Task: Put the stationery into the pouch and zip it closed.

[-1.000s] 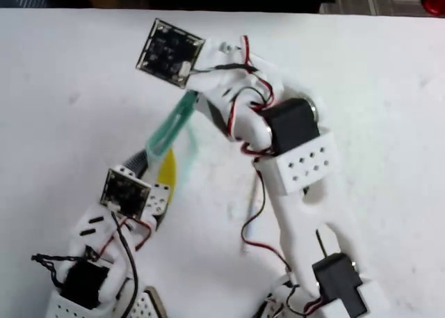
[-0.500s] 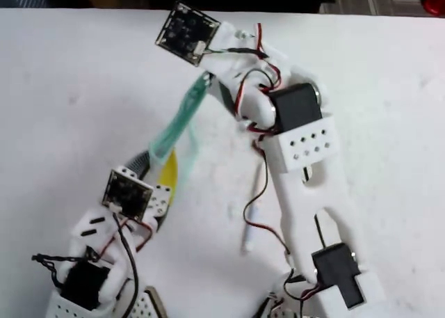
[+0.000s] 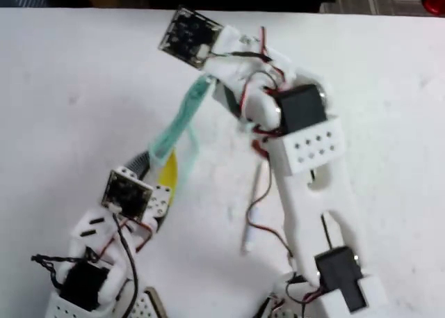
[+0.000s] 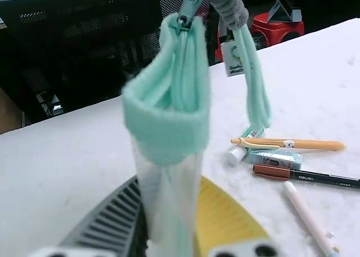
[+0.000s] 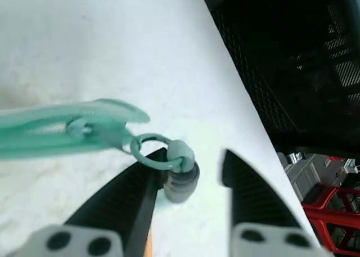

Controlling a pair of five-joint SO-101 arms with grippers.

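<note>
At the lower left, the left gripper point(image 3: 154, 166), one grey finger and one yellow, was clamped on the end of the mint-green, clear-sided fabric pouch point(image 3: 175, 123), which ran slantwise over the white surface point(image 3: 69, 88). At its far end the right gripper point(image 5: 194, 156) stood with jaws apart around the grey zipper toggle point(image 5: 181, 181). An orange pen point(image 4: 287, 144), a small light-blue block point(image 4: 275, 158), a brown-capped black pen point(image 4: 306, 177) and a white pen point(image 4: 306, 215) lay outside the pouch on the surface.

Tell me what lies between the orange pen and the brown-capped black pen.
A small pale blue block, perhaps an eraser, lies between the orange pen and the black pen; the left wrist view shows it.
</note>
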